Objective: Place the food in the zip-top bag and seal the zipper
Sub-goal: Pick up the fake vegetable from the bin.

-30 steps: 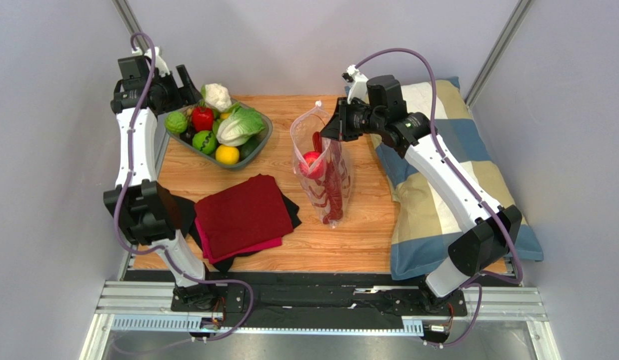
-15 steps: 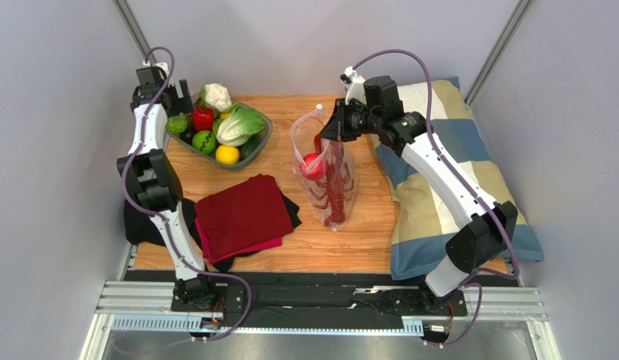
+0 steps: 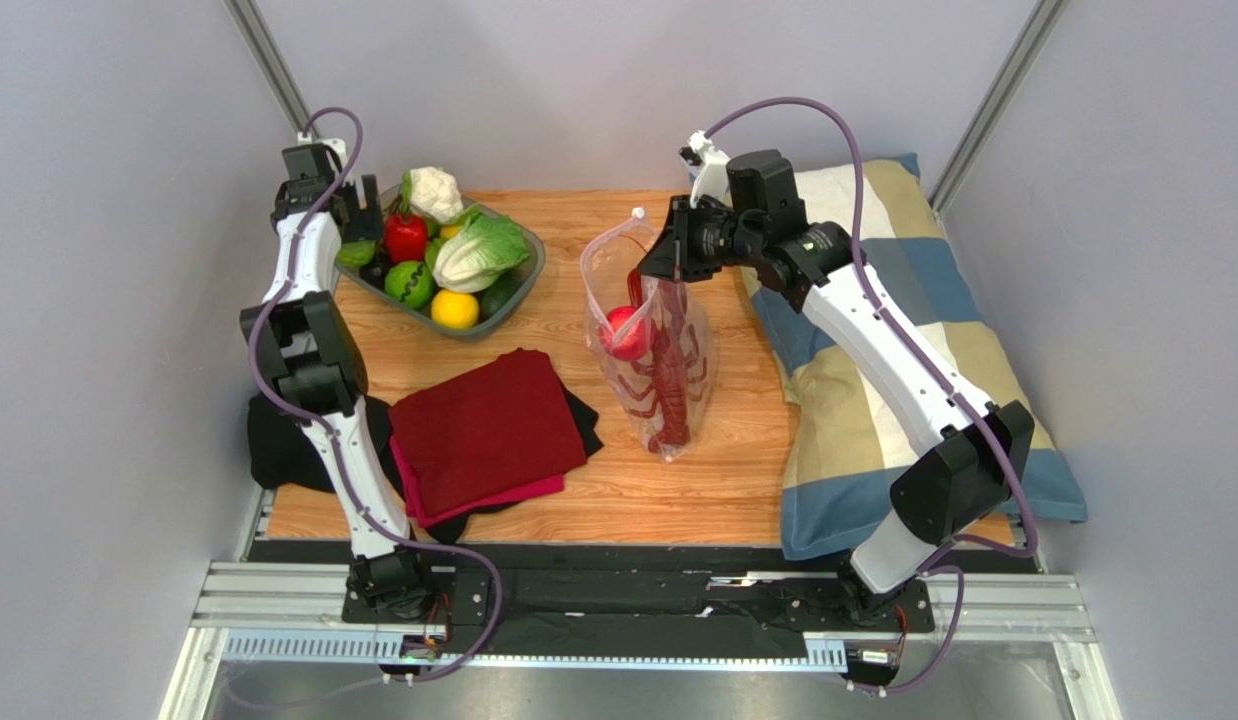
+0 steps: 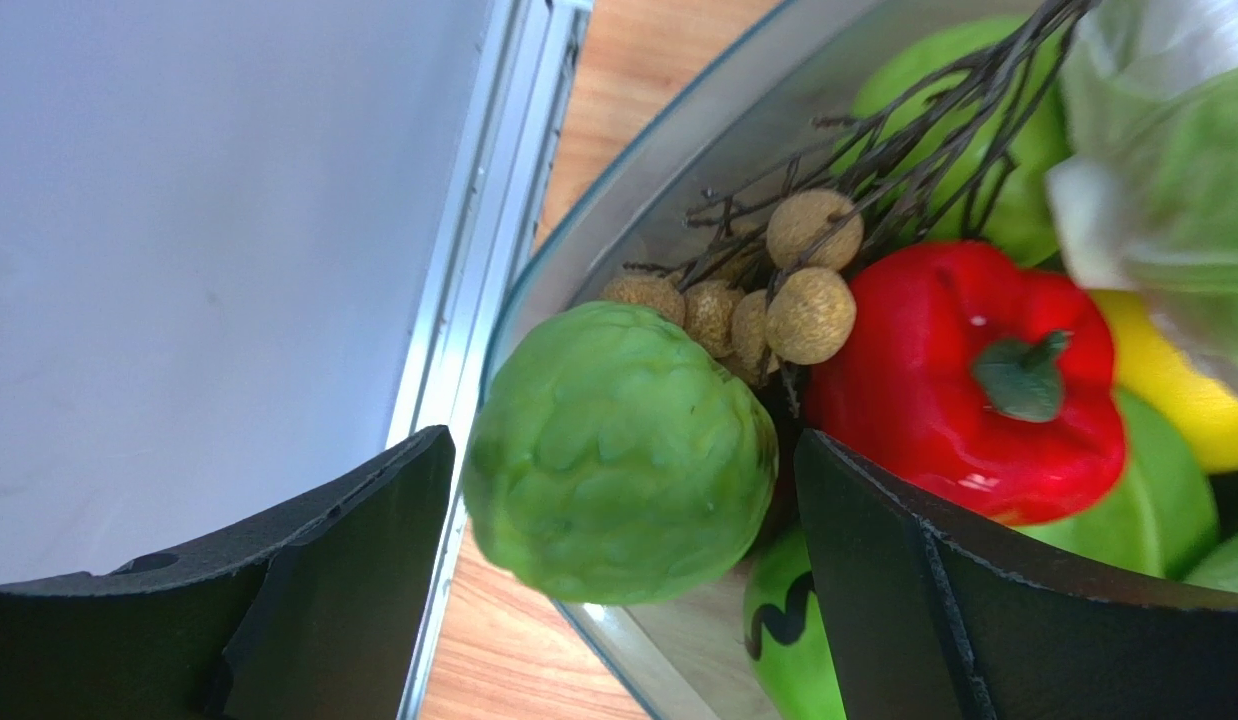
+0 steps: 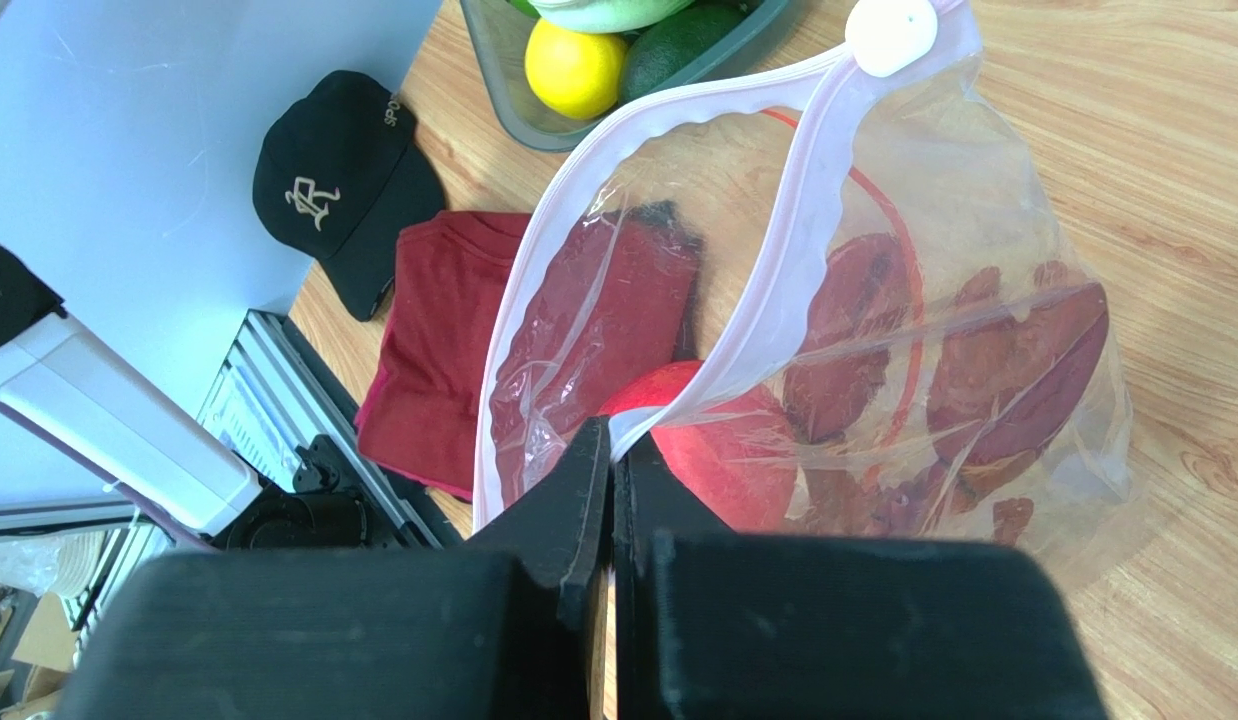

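Observation:
The clear zip-top bag [image 3: 658, 357] stands upright mid-table with its mouth open. It holds the round red fruit [image 3: 622, 323] and the long dark-red lobster piece [image 3: 672, 383]; both also show in the right wrist view, the fruit [image 5: 730, 450] and the lobster [image 5: 1016, 360]. My right gripper [image 3: 651, 270] is shut on the white zipper strip [image 5: 791, 270] at the mouth edge and holds it up. My left gripper [image 3: 350, 228] is open over the left end of the bin. Its fingers [image 4: 280, 585] stand either side of the round green ball [image 4: 618, 450] without touching it.
The grey bin [image 3: 523, 285] holds a red pepper [image 4: 956, 375], cauliflower [image 3: 434, 192], lettuce [image 3: 483, 248], a lemon [image 3: 454, 309] and a lime [image 3: 409, 282]. A folded red cloth [image 3: 483, 428] lies front left, over a black cloth and beside a black cap [image 5: 340, 180]. A checked pillow [image 3: 896, 375] lies right.
My left arm has swung back and in to the bin, bringing its open gripper down around the green ball. The right gripper and the bag have stayed put.

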Available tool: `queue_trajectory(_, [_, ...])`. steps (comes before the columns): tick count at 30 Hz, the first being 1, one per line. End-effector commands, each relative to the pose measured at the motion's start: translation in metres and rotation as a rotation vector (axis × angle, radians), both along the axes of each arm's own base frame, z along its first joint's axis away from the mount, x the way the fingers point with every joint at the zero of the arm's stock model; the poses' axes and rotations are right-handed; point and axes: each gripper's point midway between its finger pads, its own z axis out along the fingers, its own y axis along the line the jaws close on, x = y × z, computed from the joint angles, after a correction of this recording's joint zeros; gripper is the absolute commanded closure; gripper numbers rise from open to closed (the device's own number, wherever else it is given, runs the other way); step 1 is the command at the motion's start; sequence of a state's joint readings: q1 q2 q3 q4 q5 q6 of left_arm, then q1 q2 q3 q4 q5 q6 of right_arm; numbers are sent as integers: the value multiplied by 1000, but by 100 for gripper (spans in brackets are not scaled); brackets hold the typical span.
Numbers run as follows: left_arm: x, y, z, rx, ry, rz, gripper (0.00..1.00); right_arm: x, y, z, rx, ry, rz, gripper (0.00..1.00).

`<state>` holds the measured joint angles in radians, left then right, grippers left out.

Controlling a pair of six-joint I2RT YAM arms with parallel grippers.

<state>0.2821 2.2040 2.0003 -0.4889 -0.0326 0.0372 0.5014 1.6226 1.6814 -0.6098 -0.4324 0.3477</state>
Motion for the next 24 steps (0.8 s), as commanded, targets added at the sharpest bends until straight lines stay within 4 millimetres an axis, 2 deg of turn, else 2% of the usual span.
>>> queue_trajectory(1, [2, 8, -2, 31, 11, -2, 8, 8, 6, 30, 48, -79, 3, 100])
queue_trajectory(3, [0, 8, -7, 33, 21, 0, 8, 9, 6, 30, 48, -78, 1, 100])
queue_trajectory(6, [-1, 8, -3, 38, 17, 0, 14, 10, 7, 29, 47, -75, 1, 100])
queue_trajectory(9, [-3, 4, 11, 35, -10, -17, 34, 10, 7, 28, 45, -74, 2, 100])
queue_trajectory(10, [-4, 5, 18, 45, -24, -15, 37, 10, 7, 28, 46, -74, 1, 100])
queue_trajectory(11, [-5, 6, 33, 60, -56, -9, 39, 9, 7, 29, 46, -74, 1, 100])
queue_trajectory(12, [-8, 9, 35, 76, -56, 2, 44, 9, 8, 28, 47, -72, 5, 100])
queue_trajectory(13, [-10, 10, 43, 86, -70, 11, 44, 9, 7, 28, 48, -71, 5, 100])
queue_trajectory(14, [-14, 9, 61, 96, -98, 16, 44, 9, 7, 27, 48, -71, 3, 100])
queue_trajectory(16, [-20, 2, 77, 86, -127, -10, 47, 9, 7, 28, 47, -73, 4, 100])
queue_trajectory(17, [-27, -3, 100, 86, -177, -18, 47, 8, 7, 28, 49, -72, 8, 100])
queue_trajectory(19, [-31, -22, 125, 44, -240, -70, 48, 6, 9, 31, 58, -79, 21, 100])
queue_trajectory(20, [-40, -34, 151, 37, -288, -92, 48, 7, 8, 31, 58, -80, 18, 100])
queue_trajectory(21, [-43, -51, 164, -3, -319, -144, 48, 4, 9, 32, 60, -81, 29, 100])
queue_trajectory(22, [-55, -69, 189, -25, -358, -195, 48, 5, 9, 32, 62, -82, 31, 100])
queue_trajectory(24, [-66, -125, 213, -140, -412, -359, 46, 4, 10, 31, 63, -80, 38, 100])
